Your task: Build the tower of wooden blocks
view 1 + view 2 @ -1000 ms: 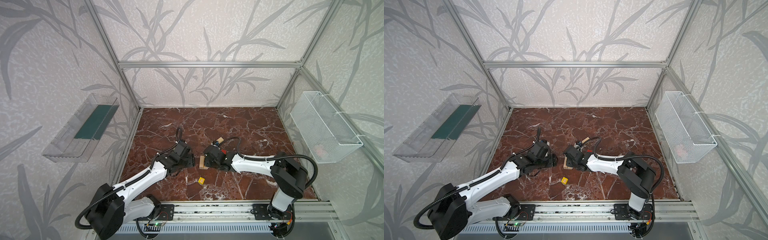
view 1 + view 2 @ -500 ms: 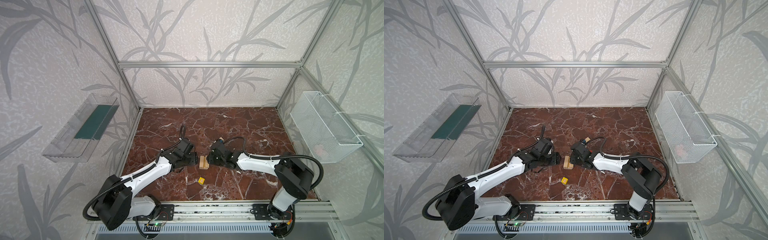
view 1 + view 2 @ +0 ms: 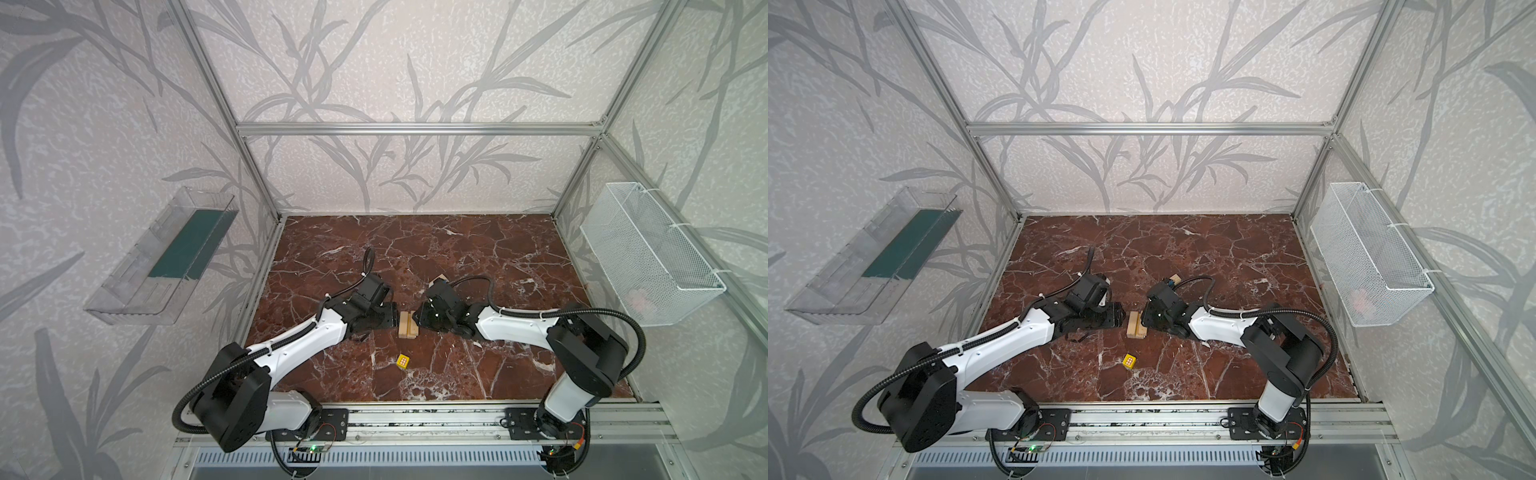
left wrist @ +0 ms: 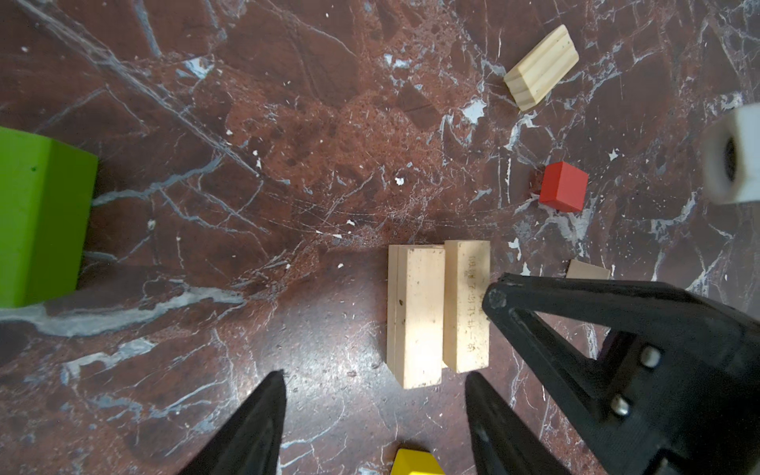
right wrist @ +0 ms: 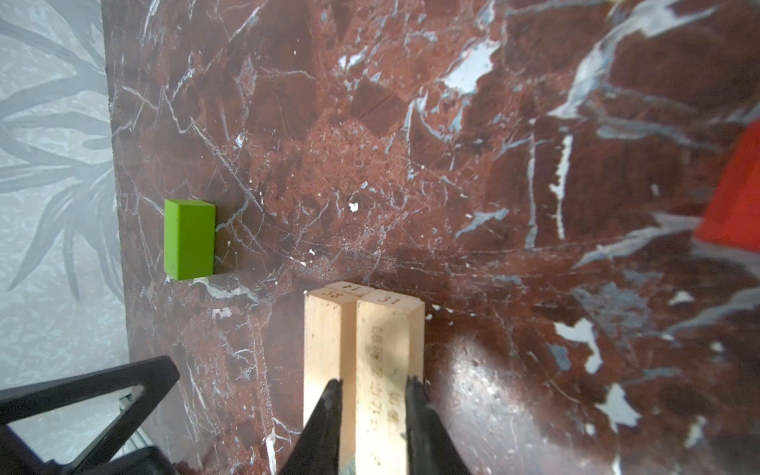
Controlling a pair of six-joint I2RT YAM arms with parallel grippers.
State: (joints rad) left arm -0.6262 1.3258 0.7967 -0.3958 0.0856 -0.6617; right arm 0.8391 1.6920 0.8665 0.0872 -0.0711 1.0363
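Stack of pale plain-wood bars [image 3: 404,326] is lying at bench centre, long axes running front edge to back edge. Right gripper [image 5: 374,380] is pinching an upper bar stamped 31 [image 5: 388,341]; left gripper [image 4: 375,374] is gaping empty alongside. Lower layer is mostly hidden.

Pale bar [image 5: 388,329] end: 31. Neighbouring bar [image 5: 325,329] end: 58, unsure. Side stamp illegible.

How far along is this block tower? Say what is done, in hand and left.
Done: a low stack of pale bars. In hand: the right pincer flanks a top bar, grip unclear; the left pincer is open and empty. Left: green block, red cube, yellow cube and wedge lie loose, unstacked.
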